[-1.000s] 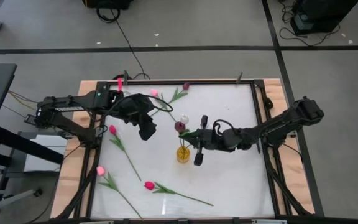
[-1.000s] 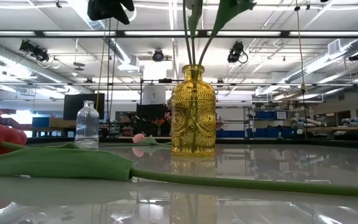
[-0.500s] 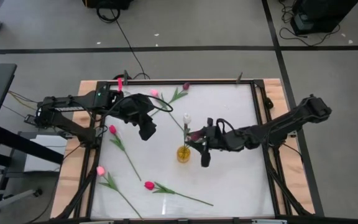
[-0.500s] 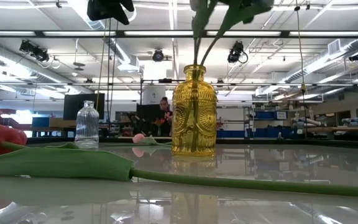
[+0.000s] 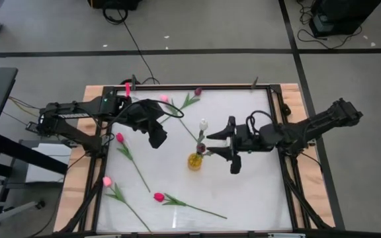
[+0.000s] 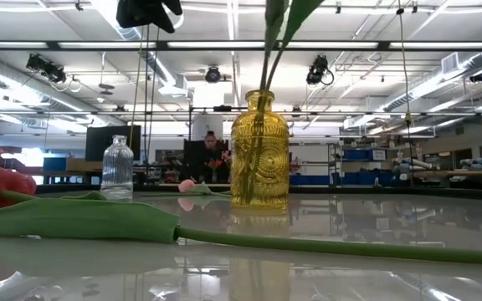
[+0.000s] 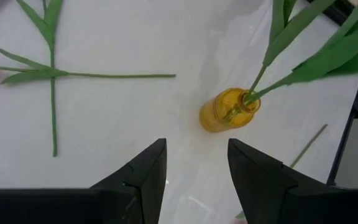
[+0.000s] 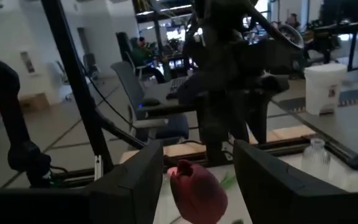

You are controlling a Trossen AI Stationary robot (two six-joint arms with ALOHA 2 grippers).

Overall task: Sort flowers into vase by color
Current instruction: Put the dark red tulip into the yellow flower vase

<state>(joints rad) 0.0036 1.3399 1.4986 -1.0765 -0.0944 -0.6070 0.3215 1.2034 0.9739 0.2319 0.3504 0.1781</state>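
Your right gripper (image 5: 226, 147) is hovering just beside the yellow vase (image 5: 195, 162), fingers spread and gripping nothing; a dark purple tulip (image 8: 197, 191) (bud seemingly closed) and a white tulip (image 5: 204, 123) are standing in it, while your left gripper (image 7: 194, 171) is waiting open

White table (image 5: 256, 192): yellow vase (image 5: 195, 162), clear bottle (image 6: 117, 167), loose tulips (image 5: 177, 200).

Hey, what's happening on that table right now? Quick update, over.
Right gripper open, beside yellow vase. Dark purple tulip and white tulip stand in it. Left gripper open, hovering. Nothing blocking.
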